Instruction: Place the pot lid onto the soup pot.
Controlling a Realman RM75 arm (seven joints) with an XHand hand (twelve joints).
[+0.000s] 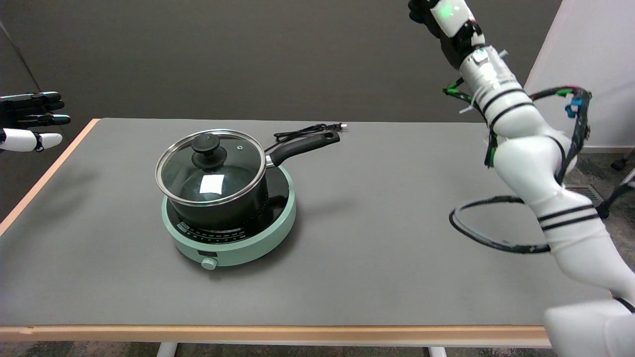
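The glass pot lid (pixel 211 168), with a steel rim and a black knob (pixel 206 148), sits on the black soup pot (pixel 233 210) and covers its mouth. The pot's long black handle (pixel 305 146) points to the back right. My right arm rises from the lower right to the top edge, far right of the pot and high above the table. Only a dark bit of the right hand (pixel 421 12) shows there. Its fingers are cut off by the frame, and nothing is seen in it.
The pot stands on a round mint-green cooker (pixel 238 248) with a knob at its front. A black power cord (pixel 307 131) lies behind the handle. The idle left hand (pixel 30 121) hangs at the left edge. Black cables loop off my right arm (pixel 496 243).
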